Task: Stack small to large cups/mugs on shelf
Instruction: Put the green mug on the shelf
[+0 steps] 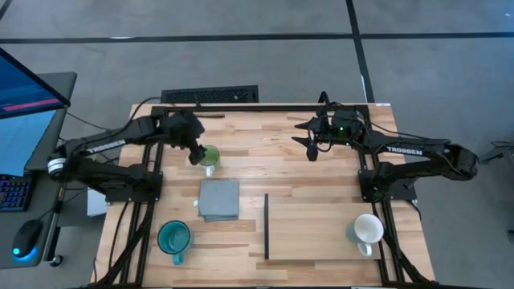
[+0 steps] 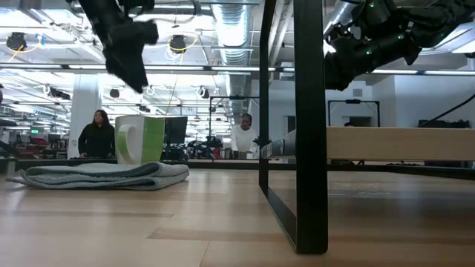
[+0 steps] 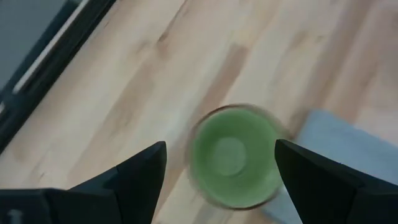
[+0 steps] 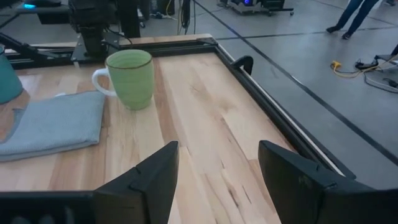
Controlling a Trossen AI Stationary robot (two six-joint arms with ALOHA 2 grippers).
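Nothing is stacked yet: the shelf (image 1: 321, 227) holds the white mug, with the teal mug (image 1: 173, 238) well apart on the worktop (image 1: 265, 152). The left gripper (image 3: 221, 165) hovers, jaws wide, above the light green mug (image 3: 232, 155) beside the grey cloth (image 1: 219, 199); the right gripper (image 4: 217, 165) waits, jaws wide.

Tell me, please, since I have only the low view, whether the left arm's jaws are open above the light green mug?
Observer: Yes. The left wrist view shows the left jaws open, with the light green mug below, between them.
Operator: Where is the teal mug?
Observer: In the high view, the teal mug stands near the table's lower left corner, past the grey cloth.
Operator: And the white one?
Observer: The white mug stands near the lower right corner.
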